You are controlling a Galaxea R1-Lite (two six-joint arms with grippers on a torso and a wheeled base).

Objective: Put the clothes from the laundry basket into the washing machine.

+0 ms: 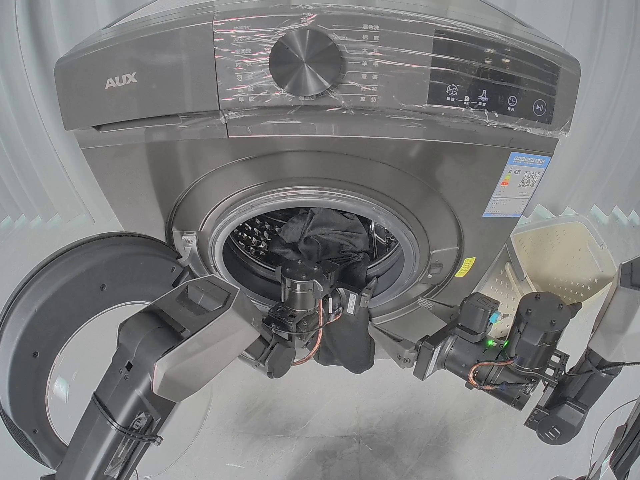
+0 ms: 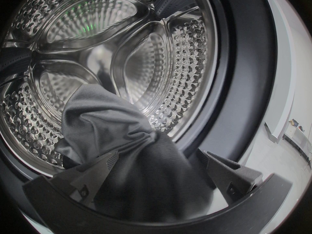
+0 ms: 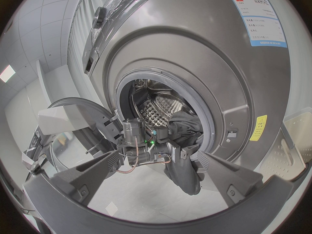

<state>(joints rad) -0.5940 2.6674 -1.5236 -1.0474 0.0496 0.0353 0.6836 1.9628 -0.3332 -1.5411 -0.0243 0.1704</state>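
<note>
A black garment lies over the lower rim of the washing machine's round opening, part bunched inside the drum, part hanging down outside. My left gripper is at the opening's lower edge, open. The cloth lies between its spread fingers. My right gripper hovers lower, to the right of the hanging cloth. It is open with nothing between its fingers. From the right wrist view, the garment and the left gripper are seen at the opening.
The machine's round door stands swung open on the left, beside my left arm. A cream laundry basket leans against the machine's right side; no clothes show in the part I see. Grey floor lies below the opening.
</note>
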